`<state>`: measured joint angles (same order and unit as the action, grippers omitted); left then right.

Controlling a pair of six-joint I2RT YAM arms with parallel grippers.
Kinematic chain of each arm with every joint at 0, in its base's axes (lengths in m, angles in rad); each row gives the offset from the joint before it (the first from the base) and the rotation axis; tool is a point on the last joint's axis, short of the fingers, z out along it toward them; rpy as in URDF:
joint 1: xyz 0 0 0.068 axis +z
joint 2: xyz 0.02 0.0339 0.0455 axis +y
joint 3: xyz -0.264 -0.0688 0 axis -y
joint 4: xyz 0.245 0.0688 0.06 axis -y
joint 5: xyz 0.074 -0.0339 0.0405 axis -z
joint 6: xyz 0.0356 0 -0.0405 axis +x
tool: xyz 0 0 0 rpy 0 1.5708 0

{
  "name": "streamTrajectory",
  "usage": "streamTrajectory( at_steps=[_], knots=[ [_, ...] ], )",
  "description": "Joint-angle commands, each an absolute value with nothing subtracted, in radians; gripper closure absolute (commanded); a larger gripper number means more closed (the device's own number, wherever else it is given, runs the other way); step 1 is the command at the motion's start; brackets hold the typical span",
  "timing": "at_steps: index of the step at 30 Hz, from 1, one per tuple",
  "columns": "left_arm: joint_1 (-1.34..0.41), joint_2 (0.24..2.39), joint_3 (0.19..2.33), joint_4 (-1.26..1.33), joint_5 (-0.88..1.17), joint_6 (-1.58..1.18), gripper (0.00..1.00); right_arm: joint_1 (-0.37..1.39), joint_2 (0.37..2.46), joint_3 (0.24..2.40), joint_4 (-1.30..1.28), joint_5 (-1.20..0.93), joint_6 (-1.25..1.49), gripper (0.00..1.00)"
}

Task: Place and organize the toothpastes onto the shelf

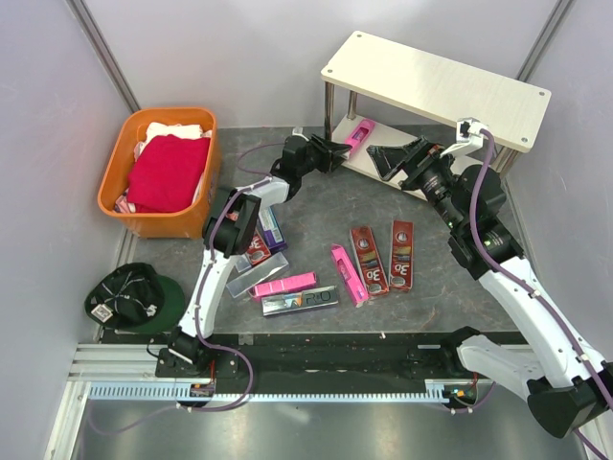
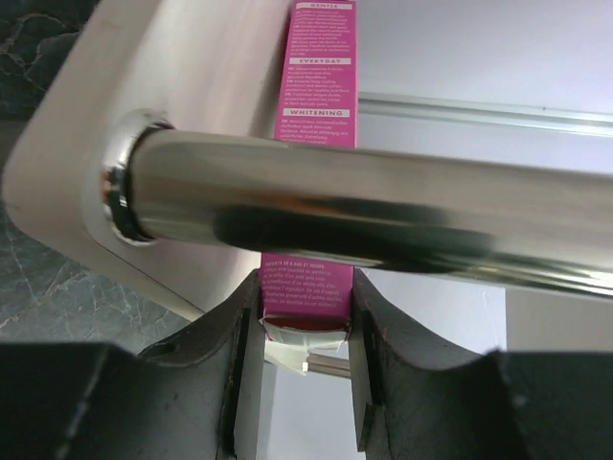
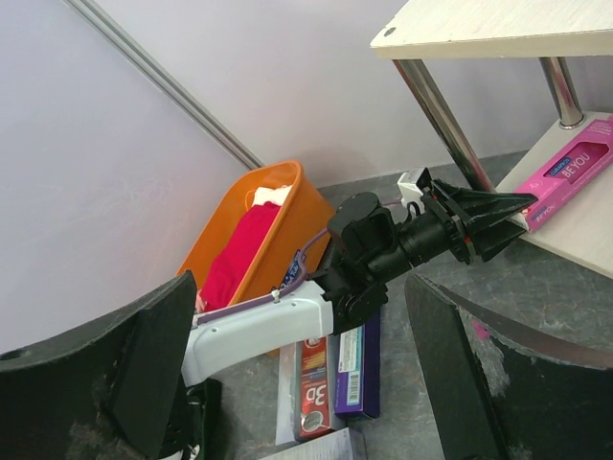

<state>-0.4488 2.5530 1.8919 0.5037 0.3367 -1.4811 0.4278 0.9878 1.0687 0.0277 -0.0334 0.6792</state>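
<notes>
Toothpaste carton [image 1: 359,134] lengthwise in left tool [image 1: 343,150], far end on shelf [image 1: 441,84].

Shelf leg [image 2: 383,211] polished metal; shelf board [image 1: 436,86] matt wood; basket [image 1: 153,222] glossy plastic.

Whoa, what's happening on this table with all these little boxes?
Two robot arms are stocking a small cream wooden shelf with toothpaste cartons. The left tool grips one end of a bright pink carton that lies on the shelf's lower board. The right tool hangs open and empty beside it. The other cartons, pink, dark red, purple and silver-grey, lie on the dark table in front.
</notes>
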Motion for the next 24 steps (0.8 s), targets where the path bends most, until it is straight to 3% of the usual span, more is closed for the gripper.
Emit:
streamTrajectory(
  at_steps=[1,3,6,7,10,13,16,24],
  knots=[
    [-0.448,2.576,1.959,0.463,0.308,-1.52,0.87,0.423,0.968,1.101,0.029,-0.049,0.667,0.02],
    [-0.449,2.579,1.96,0.45,0.321,-1.517,0.81,0.423,0.968,1.1,0.029,-0.051,0.67,0.02],
    [-0.449,2.571,1.956,0.421,0.342,-1.494,0.64,0.423,0.969,1.097,0.029,-0.055,0.675,0.02],
    [-0.449,2.568,1.956,0.41,0.353,-1.483,0.48,0.423,0.969,1.095,0.029,-0.058,0.675,0.02],
    [-0.448,2.539,1.956,0.339,0.367,-1.436,0.2,0.423,0.966,1.091,0.029,-0.06,0.681,0.02],
    [-0.448,2.508,1.959,0.276,0.374,-1.376,0.05,0.423,0.96,1.083,0.028,-0.06,0.686,0.02],
    [-0.448,2.479,1.959,0.241,0.388,-1.333,0.0,0.423,0.956,1.075,0.026,-0.06,0.692,0.02],
    [-0.448,2.409,2.017,0.011,0.382,-1.168,0.0,0.423,0.954,1.066,0.023,-0.067,0.696,0.02]
  ],
)
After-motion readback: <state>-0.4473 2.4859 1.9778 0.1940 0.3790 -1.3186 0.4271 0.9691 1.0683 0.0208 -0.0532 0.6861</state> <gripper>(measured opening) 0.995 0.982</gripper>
